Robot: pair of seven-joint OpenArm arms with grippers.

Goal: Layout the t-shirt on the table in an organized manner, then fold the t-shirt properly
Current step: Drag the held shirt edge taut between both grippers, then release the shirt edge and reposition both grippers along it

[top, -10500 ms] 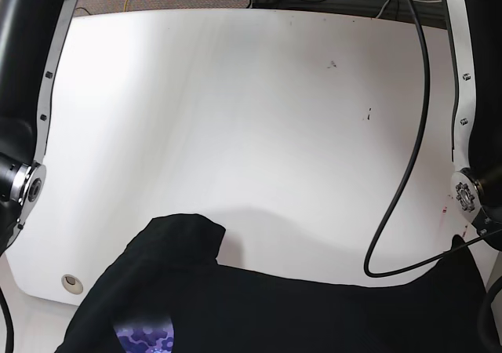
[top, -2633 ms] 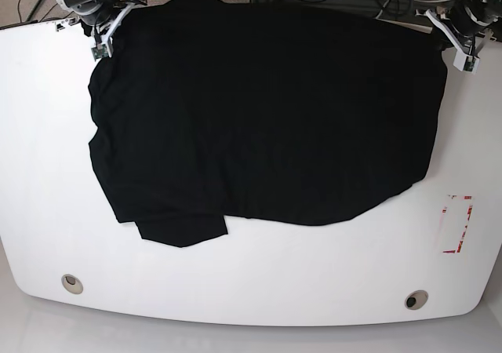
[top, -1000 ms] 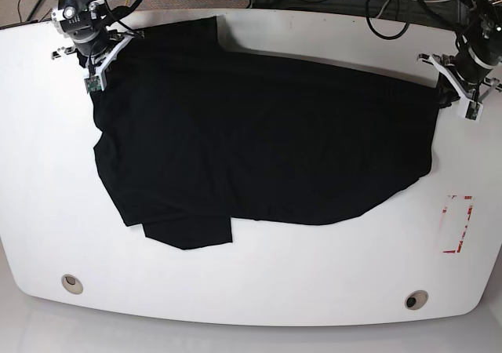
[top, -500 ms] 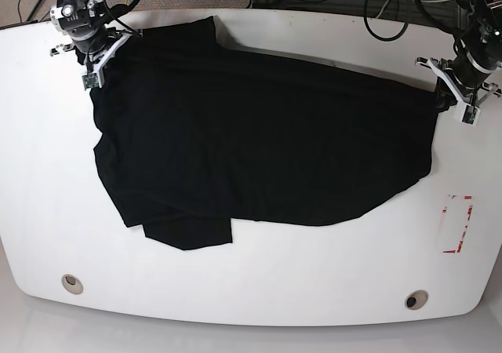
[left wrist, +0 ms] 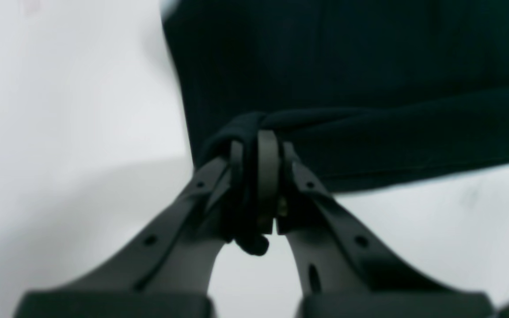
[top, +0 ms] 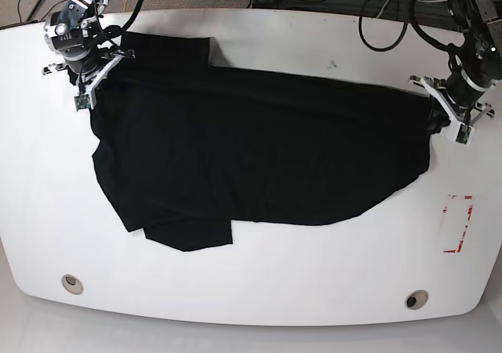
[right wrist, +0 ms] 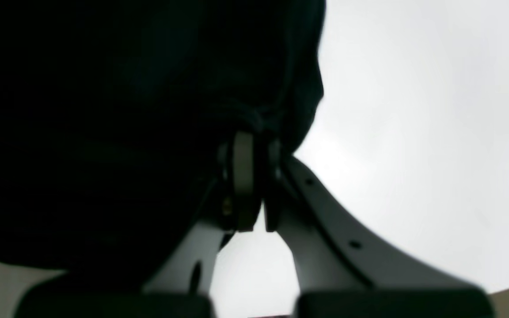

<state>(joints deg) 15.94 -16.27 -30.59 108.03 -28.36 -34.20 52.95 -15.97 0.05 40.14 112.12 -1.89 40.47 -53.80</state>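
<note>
Across the middle of the tabletop (top: 259,286) the t-shirt (top: 259,157) lies spread but rumpled. Left gripper (top: 453,118) and right gripper (top: 82,74) each pinch an edge; uneven pulling could bunch it, perhaps slipping a thin pinch.

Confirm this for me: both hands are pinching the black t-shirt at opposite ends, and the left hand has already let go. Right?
Not quite. The left hand has not let go: the left wrist view shows its fingers shut on a bunched fold of the black t-shirt. The right hand is pinching the shirt too, at the opposite end.
</note>
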